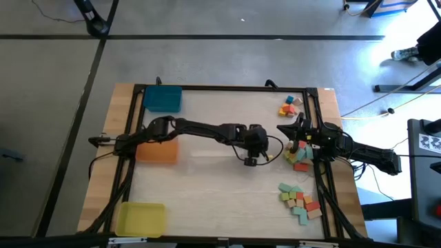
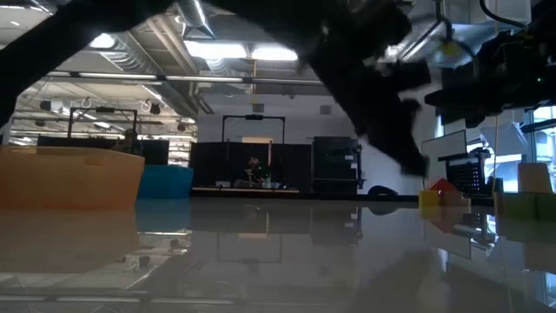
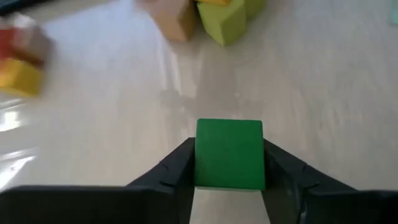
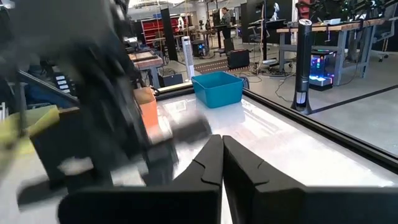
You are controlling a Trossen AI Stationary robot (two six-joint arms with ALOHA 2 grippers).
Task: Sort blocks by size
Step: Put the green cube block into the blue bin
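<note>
Green block (image 3: 229, 153) sits clamped between the left gripper (image 3: 227, 168) jaws; right gripper (image 4: 222, 163) jaws pressed together

A grey concrete floor (image 1: 227, 58) surrounds the table, and beyond it stands a workshop with ceiling lights (image 2: 261, 54), dark cabinets (image 2: 334, 165) and workbenches (image 4: 317, 28).

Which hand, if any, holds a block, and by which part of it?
The left hand has a green block between its fingers, by two opposite side faces. The right hand holds nothing.
</note>
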